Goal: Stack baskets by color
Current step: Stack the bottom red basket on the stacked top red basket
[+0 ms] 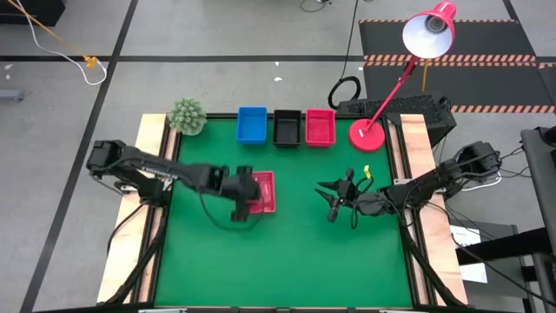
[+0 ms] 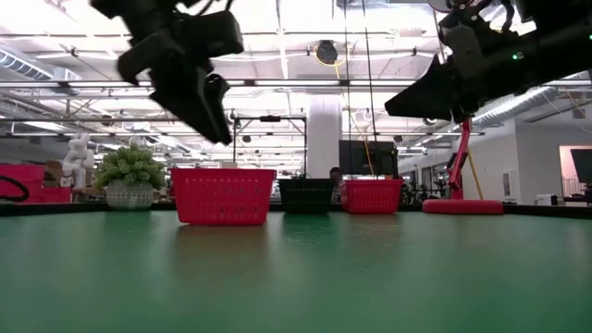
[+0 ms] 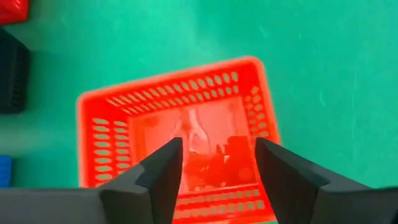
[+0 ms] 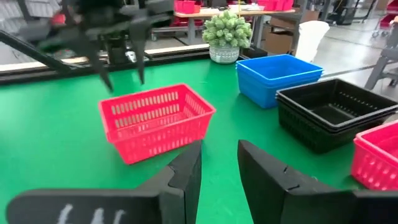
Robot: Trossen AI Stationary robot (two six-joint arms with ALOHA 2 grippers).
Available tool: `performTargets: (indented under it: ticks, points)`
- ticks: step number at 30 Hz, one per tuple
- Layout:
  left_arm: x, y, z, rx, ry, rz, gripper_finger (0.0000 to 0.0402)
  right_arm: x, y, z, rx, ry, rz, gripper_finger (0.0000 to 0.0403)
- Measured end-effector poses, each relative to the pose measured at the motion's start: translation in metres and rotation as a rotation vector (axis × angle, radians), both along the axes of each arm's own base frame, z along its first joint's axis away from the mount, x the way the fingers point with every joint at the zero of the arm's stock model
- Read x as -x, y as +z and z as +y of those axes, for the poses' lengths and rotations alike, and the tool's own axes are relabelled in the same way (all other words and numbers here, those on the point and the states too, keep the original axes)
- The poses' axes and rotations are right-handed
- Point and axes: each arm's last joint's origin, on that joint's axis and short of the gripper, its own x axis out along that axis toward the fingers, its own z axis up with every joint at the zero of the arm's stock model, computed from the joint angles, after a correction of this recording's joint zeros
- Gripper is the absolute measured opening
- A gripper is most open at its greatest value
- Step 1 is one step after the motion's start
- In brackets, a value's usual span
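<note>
Left gripper (image 1: 241,211) hangs just above a lone red basket (image 1: 261,192), fingers spread, nothing held; basket sits on the green mat (image 1: 287,261), apart from the far row. Right gripper (image 1: 333,202) idles mid-table, parted, empty. Likely step: red basket freshly released or awaiting regrasp. Next: carry it onto the red stack (image 1: 320,127).

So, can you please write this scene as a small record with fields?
Loose basket: red basket, alone mid-table on the green mat
Back row: blue stack, black stack, red stack
Left gripper: open, above the loose basket, holding nothing
Right gripper: open, empty, waiting right of centre
Other items: plant, red lamp
</note>
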Motion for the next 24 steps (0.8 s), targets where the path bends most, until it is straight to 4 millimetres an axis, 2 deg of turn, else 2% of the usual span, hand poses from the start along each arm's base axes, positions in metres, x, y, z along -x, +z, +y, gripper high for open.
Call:
performTargets:
  ticks: [6,12,18,24]
  points:
    - [0.009,-0.017,-0.037,-0.064,0.064,0.009,0.0246,-0.001,0.002,0.000,-0.058,-0.015,-0.045,0.0100]
    - [0.018,-0.024,-0.054,-0.024,0.087,-0.002,0.0262,-0.001,0.004,0.000,-0.064,-0.014,-0.063,0.0100]
    - [0.024,-0.041,-0.050,-0.004,0.119,-0.011,0.0230,-0.001,0.004,0.000,-0.024,-0.005,-0.051,0.0100]
    - [0.025,-0.048,-0.045,-0.012,0.116,-0.023,0.0167,-0.010,0.014,-0.004,0.022,-0.004,-0.078,0.0100]
